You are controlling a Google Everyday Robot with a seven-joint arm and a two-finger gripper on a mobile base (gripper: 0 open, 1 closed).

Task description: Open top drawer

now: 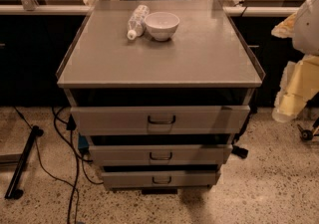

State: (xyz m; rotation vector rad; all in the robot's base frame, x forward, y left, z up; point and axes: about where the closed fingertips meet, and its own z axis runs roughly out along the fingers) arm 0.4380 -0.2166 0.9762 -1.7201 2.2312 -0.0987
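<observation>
The top drawer (114,118) is the widest of three grey metal drawers in a cabinet at the centre of the camera view. Its flat front carries a small dark loop handle (161,119) at the middle. Its front stands forward of the two drawers below, with a dark gap between it and the cabinet top. My gripper (295,86) shows as a pale, yellowish shape at the right edge, level with the cabinet top. It is well to the right of the handle and touches nothing.
A white bowl (161,25) and a plastic bottle (137,20) lying on its side sit at the back of the cabinet top (199,63). The middle drawer (119,155) and bottom drawer (124,179) lie below. Cables (75,168) and a black stand leg (22,161) lie on the floor at left.
</observation>
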